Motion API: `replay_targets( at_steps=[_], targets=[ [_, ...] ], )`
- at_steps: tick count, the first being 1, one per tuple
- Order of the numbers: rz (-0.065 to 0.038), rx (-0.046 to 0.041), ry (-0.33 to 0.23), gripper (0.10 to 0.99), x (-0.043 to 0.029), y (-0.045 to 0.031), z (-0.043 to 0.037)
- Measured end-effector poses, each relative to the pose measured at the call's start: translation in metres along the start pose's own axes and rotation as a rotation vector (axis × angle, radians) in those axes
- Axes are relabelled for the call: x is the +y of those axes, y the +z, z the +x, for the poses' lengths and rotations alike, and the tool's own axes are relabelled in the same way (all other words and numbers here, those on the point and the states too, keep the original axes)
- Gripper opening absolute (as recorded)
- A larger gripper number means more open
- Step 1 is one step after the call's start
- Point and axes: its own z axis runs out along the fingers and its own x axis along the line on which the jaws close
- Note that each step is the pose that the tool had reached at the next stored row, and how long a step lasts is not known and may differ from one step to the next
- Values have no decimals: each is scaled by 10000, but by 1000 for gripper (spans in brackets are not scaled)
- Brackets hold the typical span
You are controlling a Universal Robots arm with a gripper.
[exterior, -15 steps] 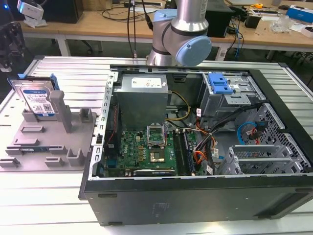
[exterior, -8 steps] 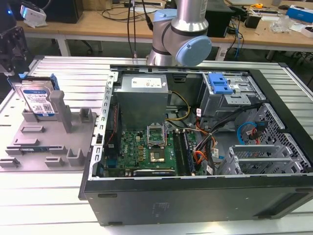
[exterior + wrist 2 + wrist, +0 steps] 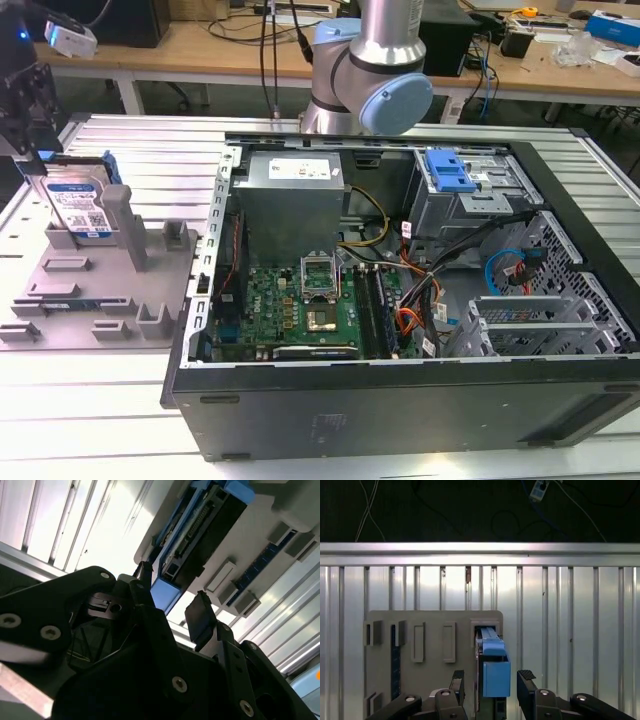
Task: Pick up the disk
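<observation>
**One claw (image 3: pixel 492 682) hanging open astride one upright disk (image 3: pixel 496 672)**

Taking the exterior view from its left: the single claw is hanging at the far left edge, just above the one disk; the disk is standing on edge in a slot of one grey fixture (image 3: pixel 95 300), its white-and-blue label facing the camera and a blue rail showing along its upper side; several upright posts are rising from the fixture beside it; the fixture is lying flat on the slatted metal counter (image 3: pixel 150 150).

Further to the exterior view's right, one open black computer case (image 3: pixel 400 405) is lying on its side on the same counter, just beside the fixture; inside it one grey metal box (image 3: pixel 290 200) is sitting above one green circuit board (image 3: pixel 290 305), and one blue-fronted cage (image 3: pixel 448 172) is sitting well to the right; the one arm (image 3: pixel 385 60) is rising behind the case.

In both wrist views the claw's two fingers (image 3: pixel 457 682) are standing apart, one on each side of the disk's blue rail; a gap is showing on either side in the first wrist view, so they are gripping nothing; the disk is sitting in its slot.
</observation>
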Motion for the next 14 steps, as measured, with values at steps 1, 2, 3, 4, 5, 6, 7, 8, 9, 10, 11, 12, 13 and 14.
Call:
replay_targets(
  at_steps=[1,2,3,4,5,6,7,8,9,10,11,12,13,14],
  targets=[
    [1,1,-1,541,0,9,0],
    [1,0,-1,541,-1,16,0],
    [1,1,-1,541,-1,29,-1],
    [1,1,0,541,-1,38,-1],
    [1,1,-1,541,-1,46,-1],
    [1,2,-1,541,-1,53,-2],
    [1,2,-1,541,-1,65,-2],
    [1,3,-1,541,-1,71,-3],
    [1,3,-1,541,-1,78,-3],
    [1,3,-2,541,-2,93,-4],
    [1,4,-3,541,-2,105,-5],
    [1,4,-3,541,-2,121,-5],
    [1,4,-3,541,-1,141,-6],
    [1,4,-2,541,3,153,-6]
  ],
)
